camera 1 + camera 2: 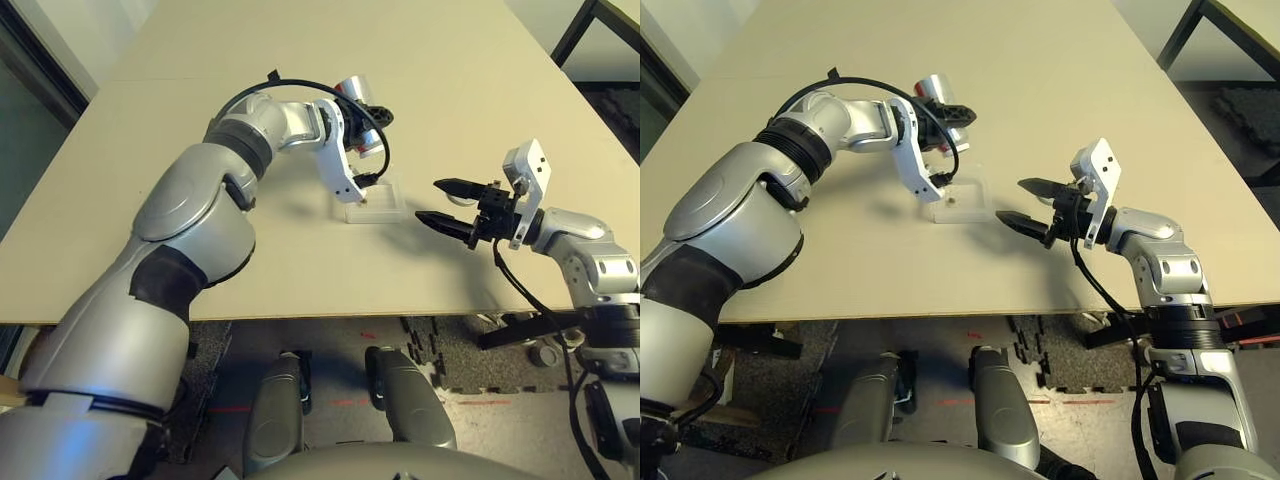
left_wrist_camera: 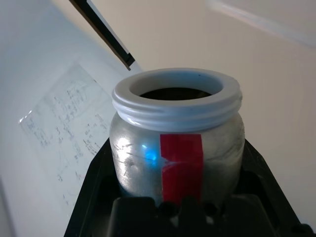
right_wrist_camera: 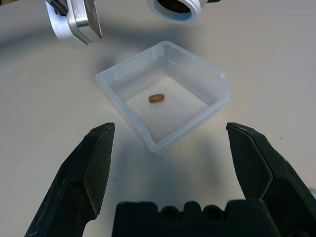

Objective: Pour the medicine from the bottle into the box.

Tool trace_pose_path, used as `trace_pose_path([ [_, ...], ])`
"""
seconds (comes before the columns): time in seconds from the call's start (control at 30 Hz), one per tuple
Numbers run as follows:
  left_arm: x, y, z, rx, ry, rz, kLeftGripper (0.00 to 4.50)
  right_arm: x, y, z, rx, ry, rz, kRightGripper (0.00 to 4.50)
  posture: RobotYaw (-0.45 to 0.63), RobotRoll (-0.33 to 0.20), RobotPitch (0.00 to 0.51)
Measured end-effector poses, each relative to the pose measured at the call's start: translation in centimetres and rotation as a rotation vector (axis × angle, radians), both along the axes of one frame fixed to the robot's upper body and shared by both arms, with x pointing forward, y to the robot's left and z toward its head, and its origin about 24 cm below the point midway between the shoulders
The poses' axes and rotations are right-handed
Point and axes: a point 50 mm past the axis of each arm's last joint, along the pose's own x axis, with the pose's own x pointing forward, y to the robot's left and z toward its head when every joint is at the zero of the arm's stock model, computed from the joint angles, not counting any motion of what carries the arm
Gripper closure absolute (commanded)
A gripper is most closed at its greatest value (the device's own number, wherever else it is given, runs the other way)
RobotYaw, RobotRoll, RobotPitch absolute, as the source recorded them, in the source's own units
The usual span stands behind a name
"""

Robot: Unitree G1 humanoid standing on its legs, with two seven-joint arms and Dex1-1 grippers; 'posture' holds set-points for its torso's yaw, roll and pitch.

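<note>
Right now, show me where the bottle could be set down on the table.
Bare table lies between the clear box and the near edge, and across the far side beyond the bottle. It is crowded around the box: the left gripper holds the bottle above it, and the open right gripper waits just beside it.

Silver arms (image 1: 190,210) with black joint bands, black cables, black-fingered end effector (image 1: 442,202).
</note>
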Motion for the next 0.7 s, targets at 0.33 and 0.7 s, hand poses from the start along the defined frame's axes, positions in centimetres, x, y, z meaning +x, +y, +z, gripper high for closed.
trace_pose_path([
  [0.33,0.8,1.7,0.6,-0.502,0.418,0.307,1.91,-0.1,0.0,-0.3,-0.018,0.005,-0.003,0.0,-0.13,0.0,0.173],
  [0.7,2.0,8.0,-1.5,-1.471,1.278,0.532,1.91,-0.1,0.3,-0.5,-0.047,-0.01,0.012,0.0,-0.12,0.0,0.162],
])
